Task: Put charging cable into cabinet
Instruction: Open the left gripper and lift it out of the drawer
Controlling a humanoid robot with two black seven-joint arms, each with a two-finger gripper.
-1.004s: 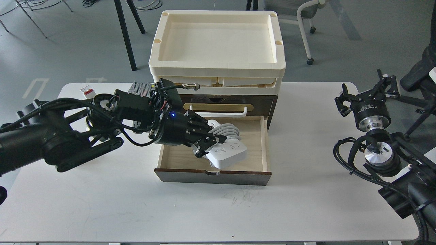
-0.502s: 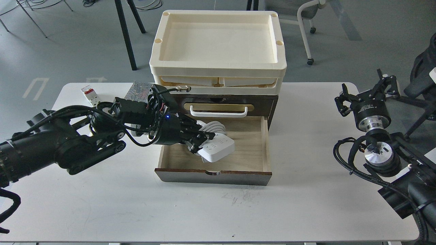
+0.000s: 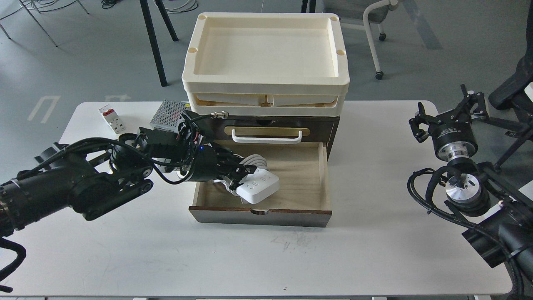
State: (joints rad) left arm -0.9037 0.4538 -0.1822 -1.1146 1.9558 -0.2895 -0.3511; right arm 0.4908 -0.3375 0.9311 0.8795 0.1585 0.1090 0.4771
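The charging cable (image 3: 261, 186), a white power strip with its cord coiled round the middle, is low inside the open drawer (image 3: 304, 175) of the dark brown cabinet (image 3: 329, 125), at the drawer's left half. My left gripper (image 3: 238, 176) reaches in from the left and is shut on the strip at its coiled cord. The strip's left end is hidden behind the fingers. I cannot tell whether the strip rests on the drawer floor. My right gripper (image 3: 446, 114) hangs open and empty over the table's right edge, far from the cabinet.
Stacked cream plastic trays (image 3: 266, 85) sit on top of the cabinet. A perforated metal box (image 3: 165, 112) and a small white block with a red switch (image 3: 110, 118) lie at the back left of the white table (image 3: 266, 258). The drawer's front panel (image 3: 260, 216) juts toward me.
My left gripper has carried the power strip leftward and down, deeper into the drawer's left half. The right arm has not moved.
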